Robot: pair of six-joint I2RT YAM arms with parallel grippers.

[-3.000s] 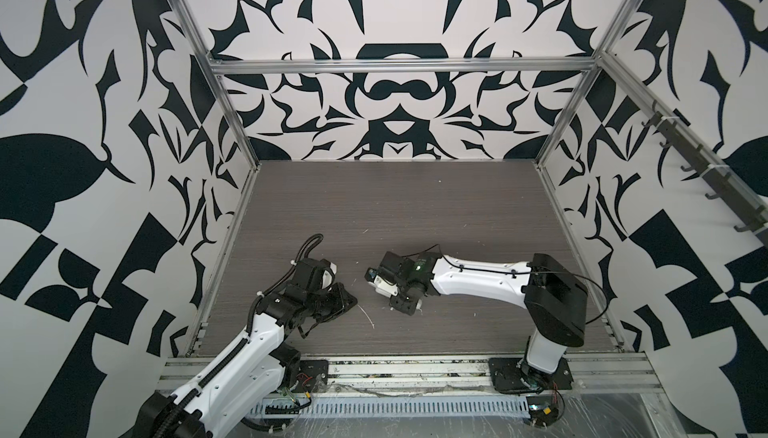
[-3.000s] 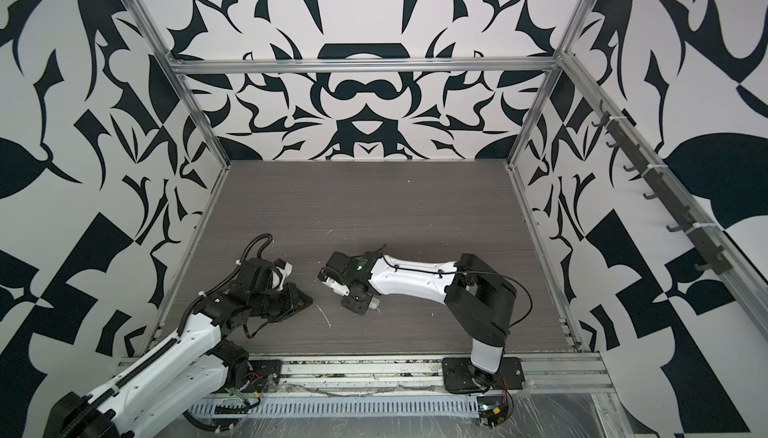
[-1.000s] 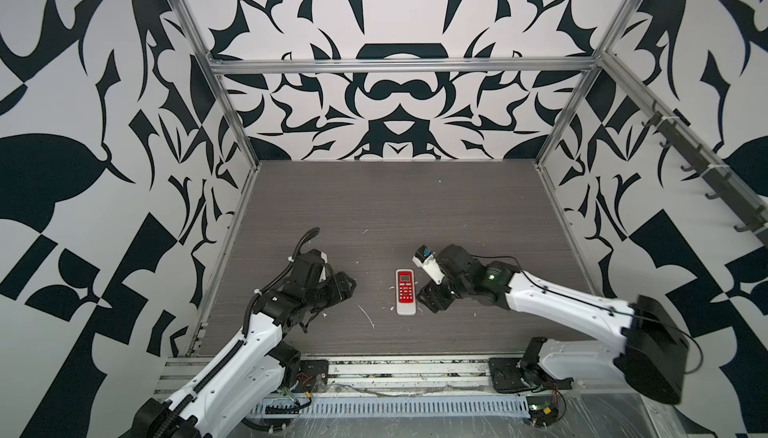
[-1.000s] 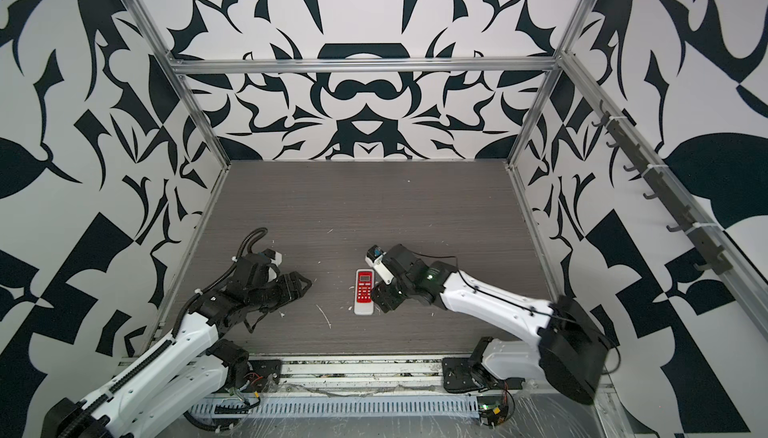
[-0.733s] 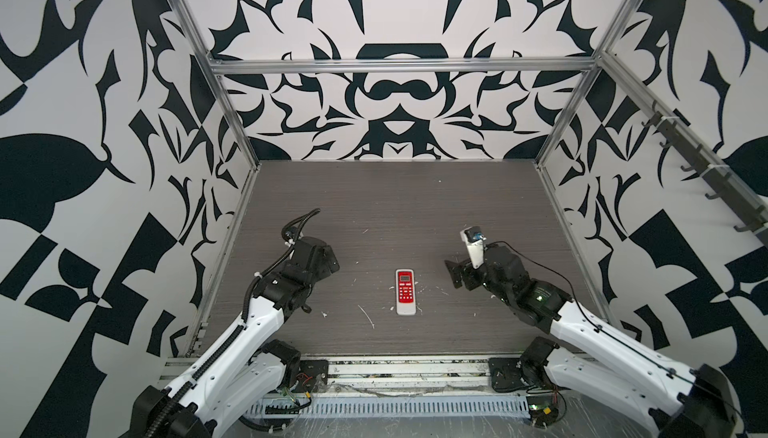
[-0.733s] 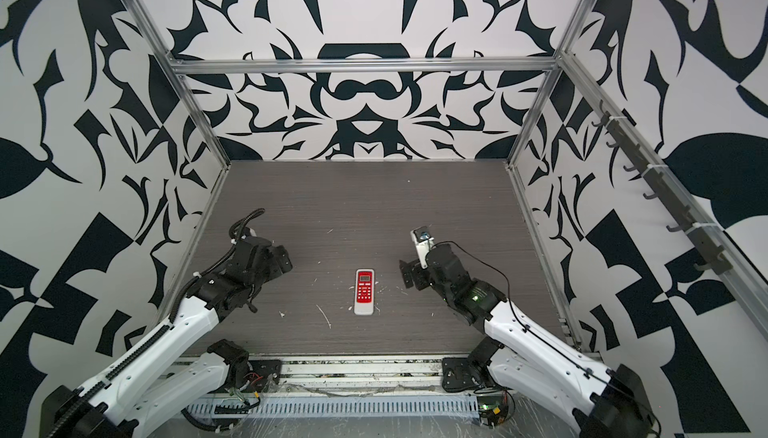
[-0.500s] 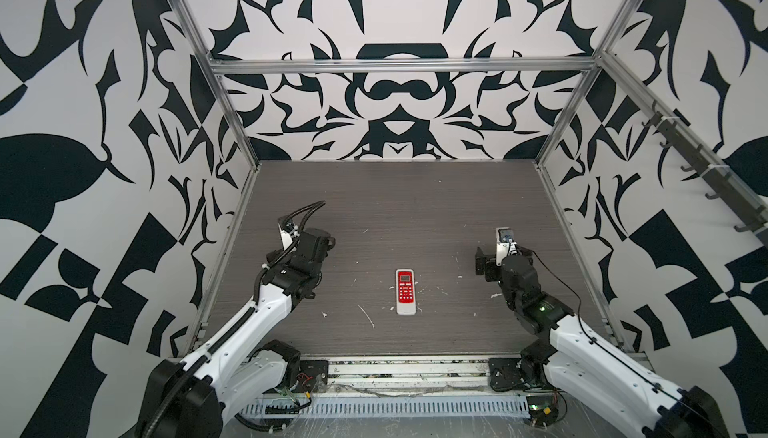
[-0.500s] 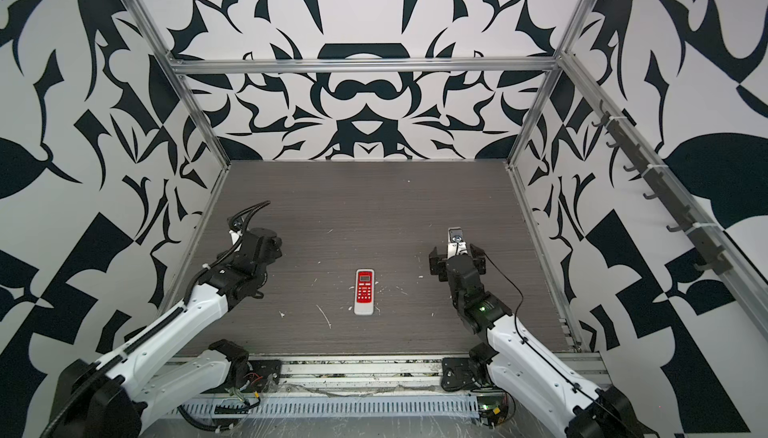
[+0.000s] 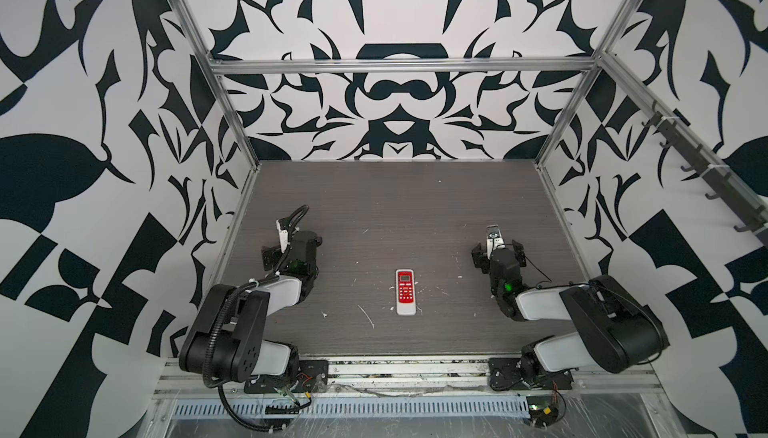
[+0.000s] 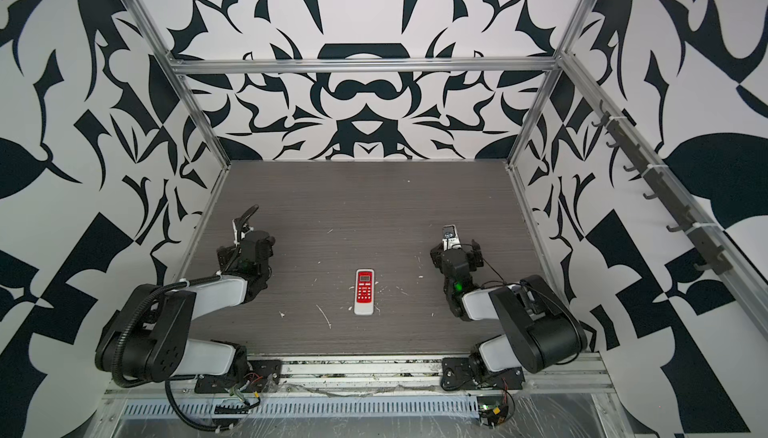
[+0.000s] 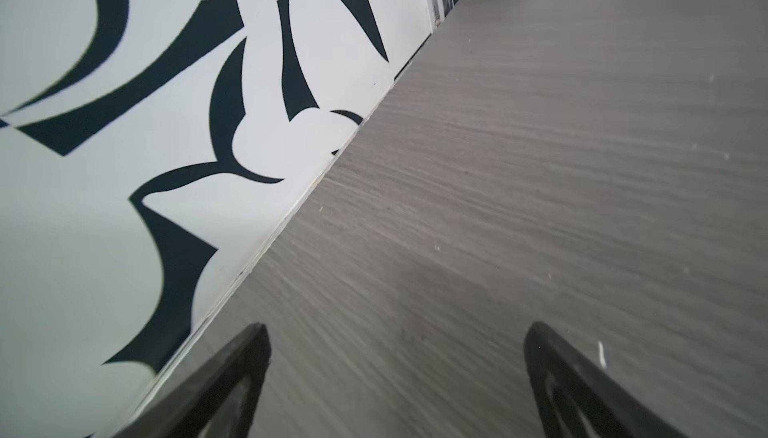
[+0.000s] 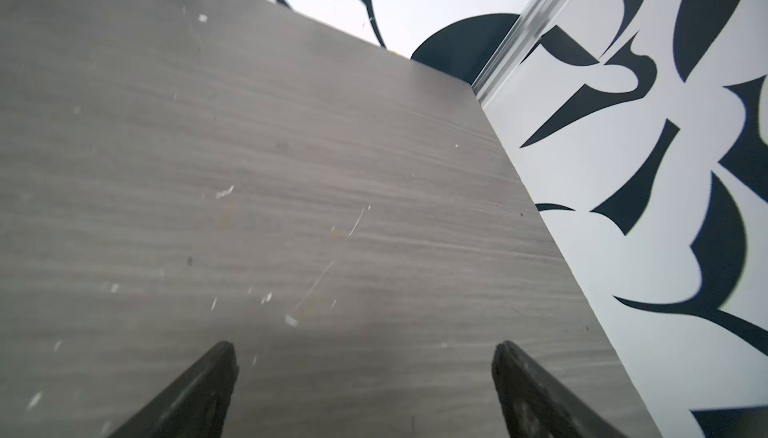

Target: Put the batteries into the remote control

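The remote control (image 9: 405,292) (image 10: 364,292) lies flat on the grey table, red face up, near the front middle, with nothing touching it. The batteries are out of view. In both top views my left gripper (image 9: 292,246) (image 10: 245,251) sits well left of the remote, near the left wall, pointing at the back. My right gripper (image 9: 497,251) (image 10: 456,253) sits well right of it, also pointing back. In the left wrist view my left gripper (image 11: 397,332) is open over bare table. In the right wrist view my right gripper (image 12: 365,348) is open over bare table too.
White paint flecks (image 9: 365,315) dot the table around the remote. Patterned walls close in the table's left edge (image 11: 291,215) and right edge (image 12: 540,215). A rail of hooks (image 9: 706,174) runs along the right wall.
The remote, earlier in the right gripper, now lies face up on the table. Both arms have swung away from it to their own sides, and both grippers have opened fully.
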